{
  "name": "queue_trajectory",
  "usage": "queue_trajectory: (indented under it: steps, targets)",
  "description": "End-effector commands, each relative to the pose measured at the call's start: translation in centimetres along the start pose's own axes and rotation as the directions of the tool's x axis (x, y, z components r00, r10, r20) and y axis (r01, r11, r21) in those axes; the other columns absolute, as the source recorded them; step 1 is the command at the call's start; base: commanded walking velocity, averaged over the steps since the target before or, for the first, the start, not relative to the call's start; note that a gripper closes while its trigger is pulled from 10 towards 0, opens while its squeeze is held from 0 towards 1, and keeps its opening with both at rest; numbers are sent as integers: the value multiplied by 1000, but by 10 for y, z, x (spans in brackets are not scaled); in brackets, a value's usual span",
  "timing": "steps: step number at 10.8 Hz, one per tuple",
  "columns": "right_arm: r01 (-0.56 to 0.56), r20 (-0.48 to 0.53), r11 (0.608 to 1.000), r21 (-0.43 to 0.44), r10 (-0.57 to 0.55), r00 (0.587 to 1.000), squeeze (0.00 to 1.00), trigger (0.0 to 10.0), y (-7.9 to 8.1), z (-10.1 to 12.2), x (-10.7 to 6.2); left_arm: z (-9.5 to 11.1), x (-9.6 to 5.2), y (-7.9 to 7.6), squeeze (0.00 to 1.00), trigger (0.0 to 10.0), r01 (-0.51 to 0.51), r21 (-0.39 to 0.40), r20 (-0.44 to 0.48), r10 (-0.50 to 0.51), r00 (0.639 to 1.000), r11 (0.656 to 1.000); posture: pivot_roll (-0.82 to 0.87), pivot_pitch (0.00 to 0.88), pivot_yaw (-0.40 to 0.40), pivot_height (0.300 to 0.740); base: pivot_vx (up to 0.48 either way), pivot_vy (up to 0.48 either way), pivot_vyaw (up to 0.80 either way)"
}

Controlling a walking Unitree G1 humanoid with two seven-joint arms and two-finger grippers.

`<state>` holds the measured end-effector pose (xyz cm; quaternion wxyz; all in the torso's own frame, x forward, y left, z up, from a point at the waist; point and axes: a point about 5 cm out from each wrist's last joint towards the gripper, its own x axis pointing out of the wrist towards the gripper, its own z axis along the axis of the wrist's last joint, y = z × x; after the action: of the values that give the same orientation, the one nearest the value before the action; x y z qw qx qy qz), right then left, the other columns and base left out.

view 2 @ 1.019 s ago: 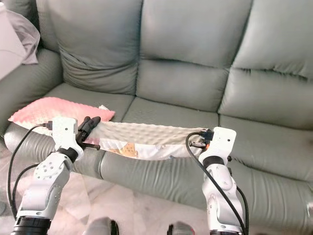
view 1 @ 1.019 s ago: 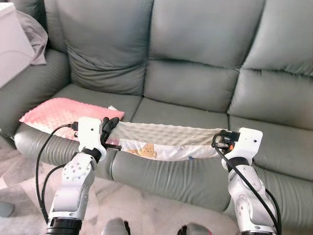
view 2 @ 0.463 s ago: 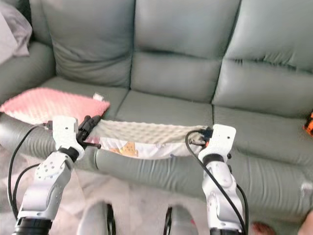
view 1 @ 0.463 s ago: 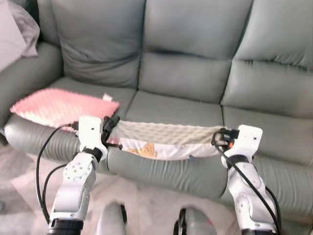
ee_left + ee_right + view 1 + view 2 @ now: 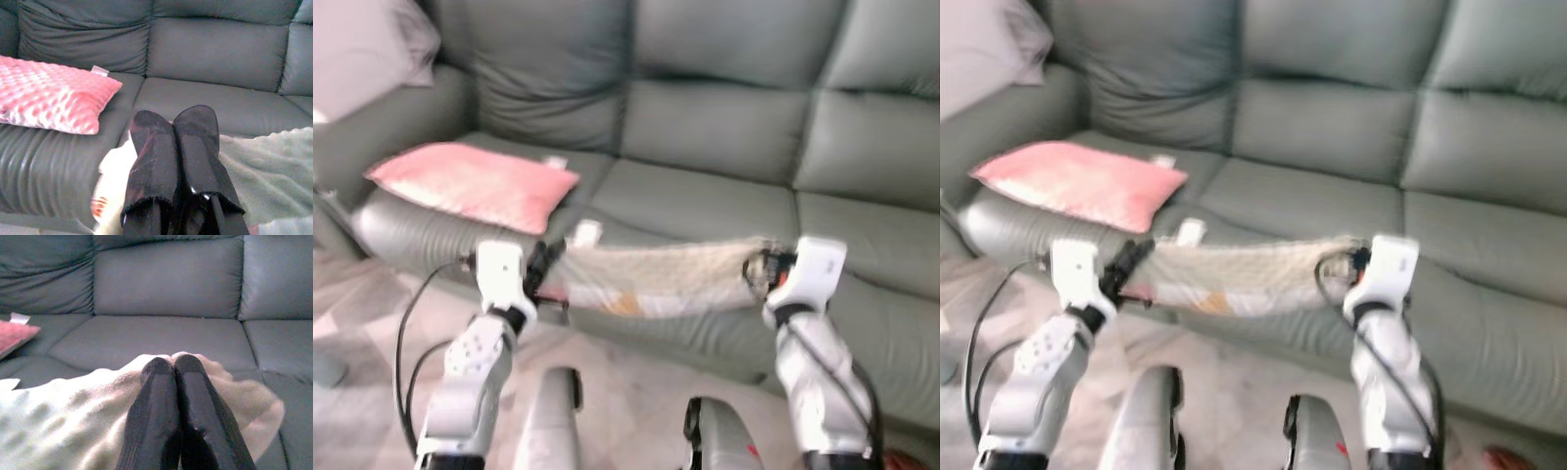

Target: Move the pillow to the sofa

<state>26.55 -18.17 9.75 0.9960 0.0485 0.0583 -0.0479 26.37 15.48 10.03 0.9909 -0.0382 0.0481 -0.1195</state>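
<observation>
We hold the pillow [image 5: 656, 277] stretched between both grippers, in front of the sofa [image 5: 724, 127] and over its near seat edge. The left gripper [image 5: 544, 266] pinches the pillow's left end, fingers [image 5: 161, 161] pressed together on the fabric. The right gripper [image 5: 756, 271] pinches the right end, its fingers [image 5: 168, 396] likewise closed with cloth bunched under the tips.

The pillow sags a little between the two grips. Its upper face is pale grey-green with a raised dotted texture; the underside is white with small printed patches, one orange. A small white tag [image 5: 584, 233] stands up near the left end.

A second, pink pillow [image 5: 475, 183] lies flat on the left seat cushion, well apart from the held one; it has the same bumpy dotted surface and a small white tag at its far corner.

The sofa is grey-green, smooth, leather-like, with creased back cushions and a ribbed front edge. Head views are blurred.
</observation>
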Motion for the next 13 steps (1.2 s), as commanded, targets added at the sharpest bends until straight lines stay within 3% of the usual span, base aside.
queue_trajectory:
  steps: [1,3,6,8,13]
  targets:
    - [0,28,1000,-2,0,1000,0,10000,1,6,2,15,5,-3,0,10000,26,14,54,-27,998,1000,11,37,-1,611,0,0,0]
    - [4,30,1000,1,-4,1000,0,10000,1,6,1,19,6,-8,0,10000,53,0,69,-52,996,999,10,37,2,611,0,0,0]
    - [60,95,996,-68,-54,994,0,10000,-7,17,2,21,6,-14,0,10000,72,-13,78,-70,994,997,10,37,2,611,0,0,0]
    - [76,107,993,-88,-67,992,0,10000,-10,20,4,22,6,-22,0,10000,101,-27,86,-99,991,994,9,38,1,611,292,0,0]
    - [65,88,996,-68,-59,994,0,10000,-6,15,4,21,4,-22,0,10000,104,-27,74,-101,992,994,8,34,2,611,357,0,-84]
